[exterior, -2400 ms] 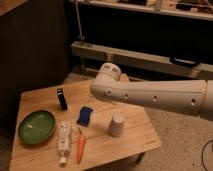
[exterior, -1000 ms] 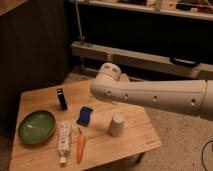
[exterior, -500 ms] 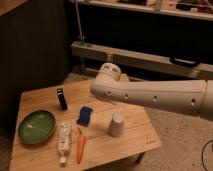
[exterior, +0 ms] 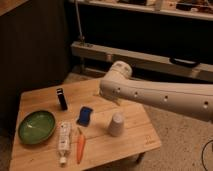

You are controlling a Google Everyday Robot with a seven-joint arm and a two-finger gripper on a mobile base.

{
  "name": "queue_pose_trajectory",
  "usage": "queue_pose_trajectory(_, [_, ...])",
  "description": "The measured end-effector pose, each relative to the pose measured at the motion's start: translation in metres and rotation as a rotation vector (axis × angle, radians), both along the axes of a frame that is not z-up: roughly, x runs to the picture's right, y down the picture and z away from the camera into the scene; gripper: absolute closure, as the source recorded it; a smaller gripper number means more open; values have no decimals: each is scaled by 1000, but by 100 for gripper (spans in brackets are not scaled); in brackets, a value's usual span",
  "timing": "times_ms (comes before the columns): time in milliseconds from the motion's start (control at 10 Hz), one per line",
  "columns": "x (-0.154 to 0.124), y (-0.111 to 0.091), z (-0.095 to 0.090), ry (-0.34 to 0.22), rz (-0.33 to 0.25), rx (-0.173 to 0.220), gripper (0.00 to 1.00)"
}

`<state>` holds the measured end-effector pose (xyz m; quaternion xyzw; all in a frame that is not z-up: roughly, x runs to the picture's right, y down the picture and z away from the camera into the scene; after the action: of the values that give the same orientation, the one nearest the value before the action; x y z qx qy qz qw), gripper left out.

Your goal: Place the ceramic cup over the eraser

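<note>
Ceramic cup [exterior: 116, 124], white-grey, tapered: one, on wooden table [exterior: 136, 136].
Black rectangular eraser [exterior: 61, 98]: one, standing, well apart.
Gripper: one, out of view, jaws spread.

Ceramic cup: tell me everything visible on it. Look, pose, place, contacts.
The ceramic cup is small, plain, white-grey and handleless, with a matte ceramic look. It tapers with the narrow end up, so it seems to stand mouth down, upright on the wooden table, right of centre. The blue pad lies to its left in the view, apart from it. Only the table touches it. The white arm passes above without contact. The gripper is not visible, seemingly hidden behind the arm's rounded end.
</note>
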<state>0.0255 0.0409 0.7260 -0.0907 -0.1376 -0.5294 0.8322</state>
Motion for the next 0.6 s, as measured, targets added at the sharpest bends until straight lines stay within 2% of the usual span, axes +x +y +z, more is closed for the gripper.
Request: queue_pose_trajectory(600, [-4, 1, 0, -5, -2, -4, 20])
